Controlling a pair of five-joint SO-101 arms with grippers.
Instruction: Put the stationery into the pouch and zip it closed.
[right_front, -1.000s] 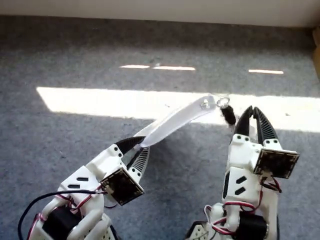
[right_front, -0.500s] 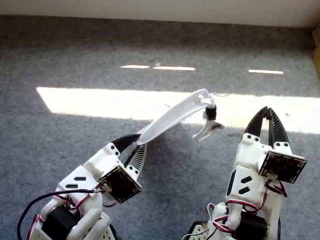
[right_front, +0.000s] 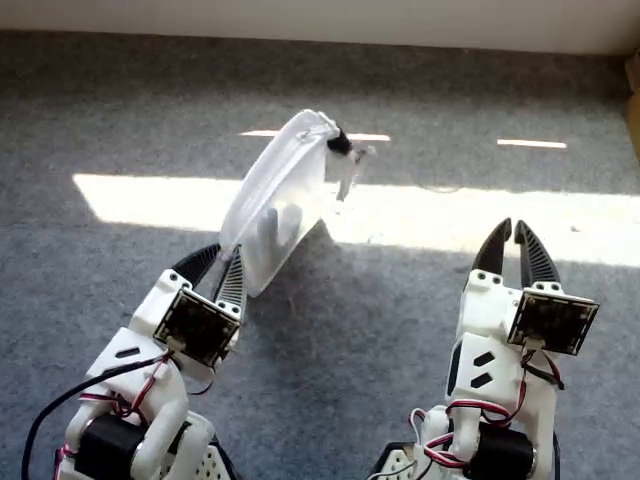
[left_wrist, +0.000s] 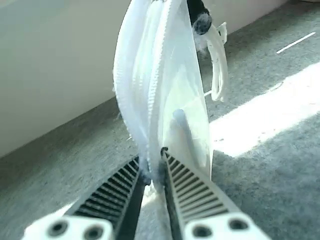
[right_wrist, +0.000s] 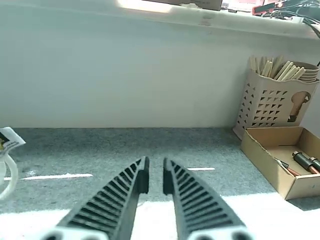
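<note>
Apparently at the last step already, the zipping, or just after it. Holding the pouch (right_front: 275, 205) lifted in the air with the left gripper (right_front: 228, 262), fingers pressed together on its near lower corner, above the left half of the worktop (right_front: 100, 300) and leaning toward the far edge. Can make out a pale long shape (left_wrist: 180, 125) through the thin wall, probably stationery already inside; cannot say of which kind. Following the zip teeth (left_wrist: 131, 75) in the left wrist view, seem joined all the way up to the dark slider (left_wrist: 199, 17) at the top end, with a white pull loop (left_wrist: 218, 65) hanging from it. Judging from that, closed or nearly closed, but cannot be sure about the last bit behind the slider.

Nothing in the right gripper (right_front: 512, 232), fingers parted by a narrow gap only, high above the right half of the worktop and well apart from the pouch.

Next, probably a check of the zip. If any opening left: bring the right gripper up to the pull loop, open wider, pinch the loop and draw it along the teeth, holding the corner firm with the left. Calls for care, because soft, hanging from one corner only, and likely to swing; easy to miss such a small loop. If fully shut: simply lower, lay flat on the worktop, then release.

At the far right corner of the worktop, a perforated holder (right_wrist: 272, 95) with wooden sticks and an open cardboard box (right_wrist: 280, 165); of no use for this step.
</note>
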